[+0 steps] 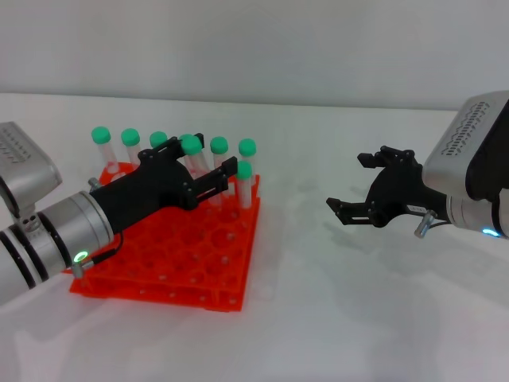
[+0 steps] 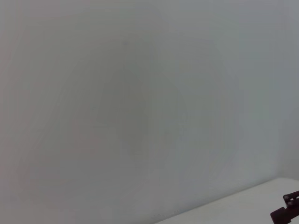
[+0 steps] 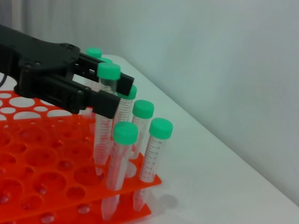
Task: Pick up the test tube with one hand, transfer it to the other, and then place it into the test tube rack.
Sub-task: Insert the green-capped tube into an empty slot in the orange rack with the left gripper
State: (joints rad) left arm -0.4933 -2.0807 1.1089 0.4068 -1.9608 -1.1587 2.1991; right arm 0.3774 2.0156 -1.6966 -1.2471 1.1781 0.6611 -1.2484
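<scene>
Over the test tube rack, left hand is opening around the test tube, apparently seating it in a back hole. Right hand, fingers spread, hangs well apart from the rack.

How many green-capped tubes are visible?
7. Six tubes in a row along the far edge of the test tube rack, the test tube among them, between the left gripper's opening fingers; one in front, at the right end. Another may be hidden.
</scene>
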